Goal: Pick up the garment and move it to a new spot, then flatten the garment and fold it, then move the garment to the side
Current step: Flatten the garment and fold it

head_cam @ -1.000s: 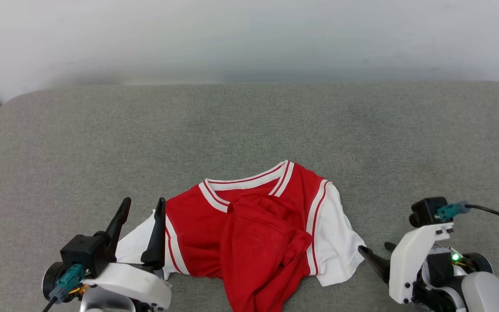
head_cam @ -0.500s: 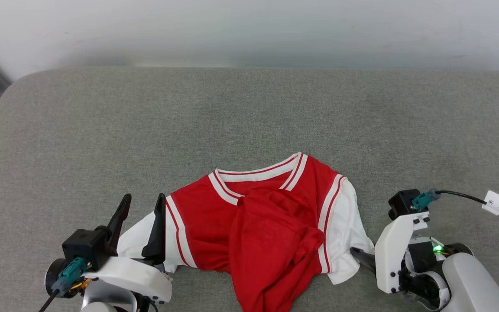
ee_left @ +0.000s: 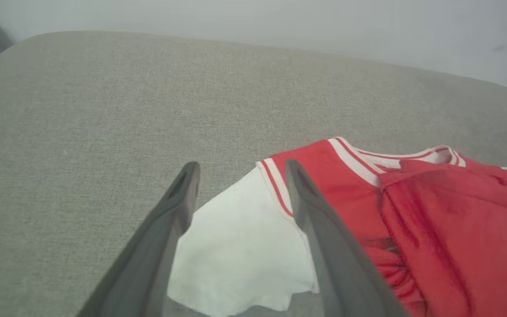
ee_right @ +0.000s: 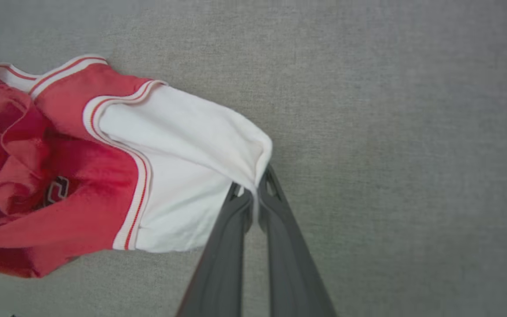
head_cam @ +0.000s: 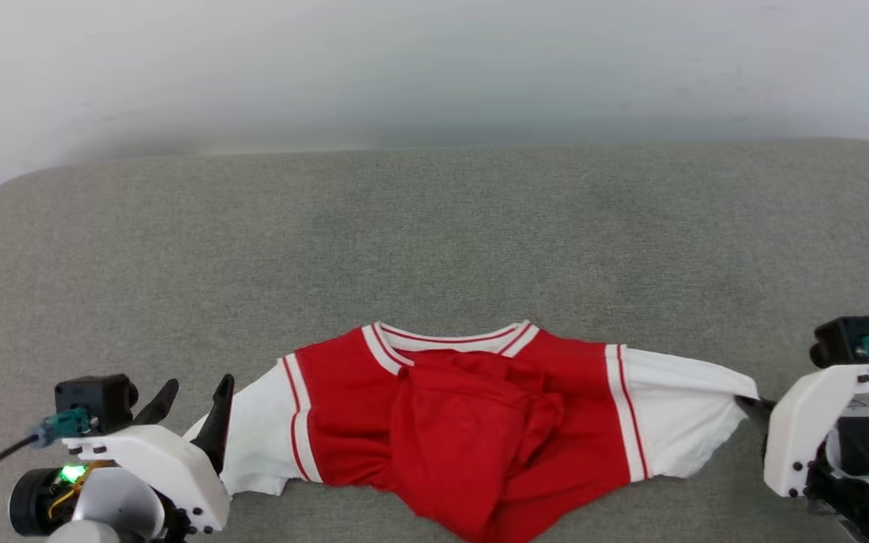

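Gripping garment (head_cam: 555, 392) sleeve edge, right hand (ee_right: 253, 190)

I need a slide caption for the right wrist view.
The right end effector pinches the garment by its white sleeve edge.

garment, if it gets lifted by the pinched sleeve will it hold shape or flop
Likely floppy: the garment lies bunched, a red fold heaped over its middle. Lifted by the sleeve shut in the right gripper, it would probably hang limp. Seems light: thin cloth, creasing easily.
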You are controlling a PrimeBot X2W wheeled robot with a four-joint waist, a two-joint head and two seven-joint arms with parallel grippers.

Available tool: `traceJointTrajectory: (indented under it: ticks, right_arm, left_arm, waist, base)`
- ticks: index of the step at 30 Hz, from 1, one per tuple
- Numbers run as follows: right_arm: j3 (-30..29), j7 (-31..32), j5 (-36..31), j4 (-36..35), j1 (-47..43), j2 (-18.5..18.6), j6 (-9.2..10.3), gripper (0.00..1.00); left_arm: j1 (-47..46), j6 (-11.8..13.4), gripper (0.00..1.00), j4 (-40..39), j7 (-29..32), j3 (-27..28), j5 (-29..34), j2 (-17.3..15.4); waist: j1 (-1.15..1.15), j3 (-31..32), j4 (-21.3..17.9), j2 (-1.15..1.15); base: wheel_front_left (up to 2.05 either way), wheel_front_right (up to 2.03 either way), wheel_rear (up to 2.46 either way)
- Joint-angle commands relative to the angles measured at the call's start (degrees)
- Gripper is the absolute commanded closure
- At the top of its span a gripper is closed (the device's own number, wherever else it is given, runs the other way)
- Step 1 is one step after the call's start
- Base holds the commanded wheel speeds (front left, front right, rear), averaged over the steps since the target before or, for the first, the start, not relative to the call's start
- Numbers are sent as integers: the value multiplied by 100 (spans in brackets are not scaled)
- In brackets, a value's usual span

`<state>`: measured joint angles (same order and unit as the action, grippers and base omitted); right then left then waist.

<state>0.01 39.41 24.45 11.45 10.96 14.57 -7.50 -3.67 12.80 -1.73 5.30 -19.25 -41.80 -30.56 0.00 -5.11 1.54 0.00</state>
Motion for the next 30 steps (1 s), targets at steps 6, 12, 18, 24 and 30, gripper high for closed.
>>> traceJointTrajectory:
  ticks: [6, 12, 18, 24, 30]
  right_arm:
    - [-602, 263, -231, -573, -319, -122, 2, 100]
    - [-690, 365, -323, -926, -311, -416, 2, 100]
    - [-628, 306, -344, -975, -184, -598, 2, 100]
    - [-632, 225, -335, -849, -85, -630, 2, 100]
    - [-520, 30, -390, -769, 92, -455, 2, 100]
  left_arm:
    - [-232, 0, 0, -156, 1459, 43, -614, -502]
    - [-468, -7, 0, 182, 2544, 47, -1085, -833]
    - [-696, -76, 0, 711, 3042, -32, -1321, -829]
    - [-841, -396, 100, 1191, 3263, -235, -1576, -543]
    - [-1034, -531, 100, 1486, 2956, -288, -1362, -481]
  waist:
    - [0, -155, -223, 0]
    - [0, -551, -465, 0]
    - [0, -900, -636, 0]
    - [0, -995, -690, 0]
    - [0, -745, -633, 0]
  base:
    - [0, 0, 0]
    - [0, 0, 0]
    - [0, 0, 0]
    - [0, 0, 0]
    - [0, 0, 0]
